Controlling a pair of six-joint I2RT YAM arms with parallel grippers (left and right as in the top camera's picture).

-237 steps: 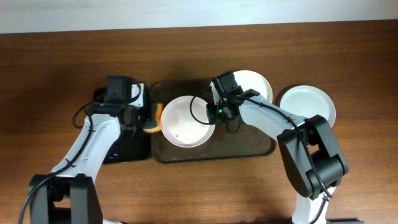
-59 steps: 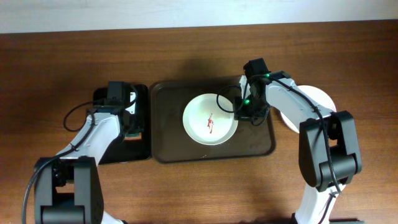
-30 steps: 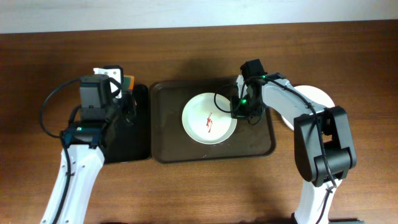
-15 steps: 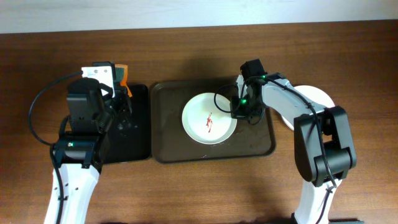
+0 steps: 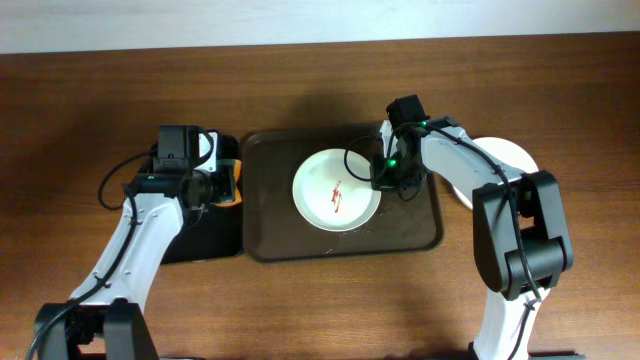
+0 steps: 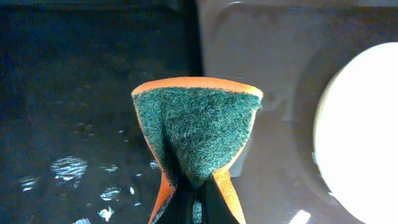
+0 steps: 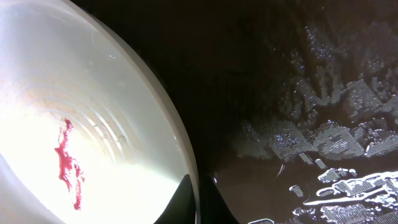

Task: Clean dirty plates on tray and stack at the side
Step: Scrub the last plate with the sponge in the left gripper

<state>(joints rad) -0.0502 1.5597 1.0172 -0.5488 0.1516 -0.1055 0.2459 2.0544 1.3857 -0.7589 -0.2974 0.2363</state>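
Right fingers [image 7: 200,198] clenched on right rim of red-smeared round white plate [image 5: 335,190], steadying it on dark brown rectangular tray [image 5: 270,240]; left fingers [image 5: 222,186] grasp folded orange-green scouring sponge [image 6: 198,134], likely for wiping.

Overhead evenly lit; wrist views dim, plate [image 6: 364,137] overexposed.

the table [image 5: 90,90] is reddish-brown wood with fine darker grain. the tray [image 5: 270,240] is dark brown and glossy, with pale wet speckles in the right wrist view. the stained plate [image 5: 318,205] is white with a thin red smear [image 5: 337,197] at its centre. the side plate [image 5: 514,158] is plain white. the sponge [image 6: 196,134] is orange with a dark green fibrous face. the smaller tray [image 5: 200,245] is black. the left arm [image 5: 135,240] and right arm [image 5: 462,166] are white with black joints.
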